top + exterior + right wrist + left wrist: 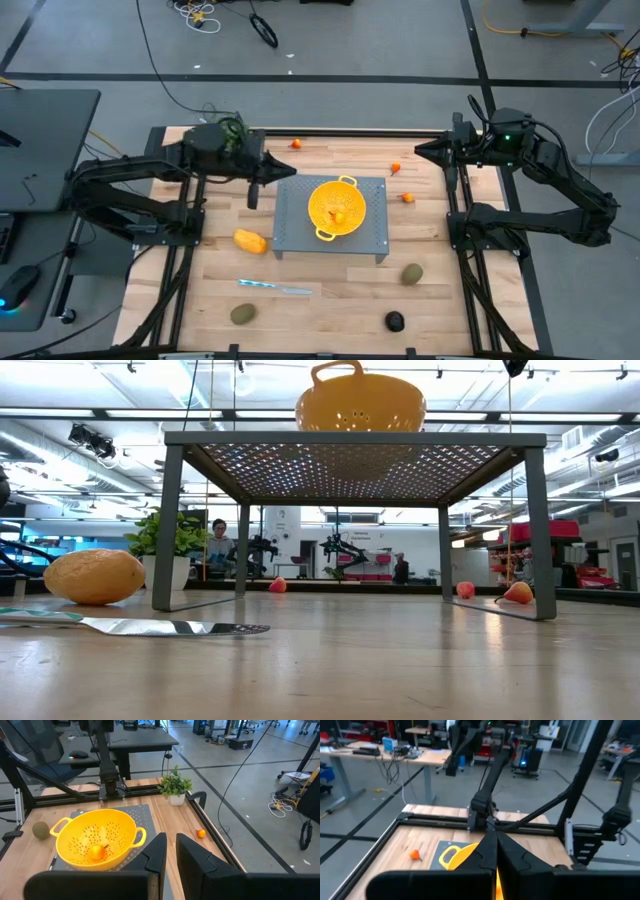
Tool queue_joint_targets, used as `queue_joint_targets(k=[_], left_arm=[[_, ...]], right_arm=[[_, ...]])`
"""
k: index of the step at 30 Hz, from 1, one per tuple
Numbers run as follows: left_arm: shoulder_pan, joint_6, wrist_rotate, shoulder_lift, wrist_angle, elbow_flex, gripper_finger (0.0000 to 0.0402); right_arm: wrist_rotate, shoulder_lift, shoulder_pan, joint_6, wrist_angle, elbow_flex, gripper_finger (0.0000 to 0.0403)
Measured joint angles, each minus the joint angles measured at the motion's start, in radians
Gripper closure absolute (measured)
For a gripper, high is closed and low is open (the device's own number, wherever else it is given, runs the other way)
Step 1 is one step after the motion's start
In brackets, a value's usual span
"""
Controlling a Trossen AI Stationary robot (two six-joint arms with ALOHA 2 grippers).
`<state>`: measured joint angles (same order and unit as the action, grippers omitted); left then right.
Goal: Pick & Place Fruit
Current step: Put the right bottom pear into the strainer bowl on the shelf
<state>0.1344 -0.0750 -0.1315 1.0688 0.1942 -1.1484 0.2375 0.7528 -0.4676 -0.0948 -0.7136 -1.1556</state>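
1. Left gripper (284,172): fingers pressed together, empty, raised near the left rear corner of the grey perforated stand (372,236). Right gripper (424,149): fingers narrowly apart with a slim gap in its wrist view, nothing between them, parked at the right rear of the table (330,300).
2. Yellow colander (337,207): sat on top of the stand, centred, handles front and back. Contents: one small orange fruit (97,852) resting at the bottom of the bowl.
3. Small orange-red fruits, loose on the table: one at the rear edge (295,143), one behind the stand's right corner (396,168), one just right of the stand (408,197). Judged light, round and apt to roll; best pinched across the middle with a gentle squeeze.
4. Yellow-orange oblong fruit (250,241): lay left of the stand, near its front corner. Judged the heaviest piece, firm-skinned; a grip across its short width would suit.
5. Brownish-green ovals: one front left (242,314), one right of the stand's front (412,274). Judged fairly firm, rough-skinned, unlikely to slip; take across the narrow axis.
6. Blackish round fruit (395,321): front edge, right of centre. Judged small, smooth, possibly soft; light pressure advised.
7. Knife (275,288): flat in front of the stand. Potted plant (232,129): rear left corner.
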Motion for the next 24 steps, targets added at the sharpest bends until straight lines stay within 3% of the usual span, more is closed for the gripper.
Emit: queue_joint_targets(k=[4, 24], left_arm=[[0.007, 0.007, 0.002, -0.047, 0.014, 0.000, 0.0400], [0.007, 0.057, 0.223, -0.184, 0.131, 0.000, 0.0398]], right_arm=[[0.000, 0.000, 0.000, 0.000, 0.000, 0.000, 0.0355], [0.000, 0.000, 0.000, 0.000, 0.000, 0.000, 0.0355]])
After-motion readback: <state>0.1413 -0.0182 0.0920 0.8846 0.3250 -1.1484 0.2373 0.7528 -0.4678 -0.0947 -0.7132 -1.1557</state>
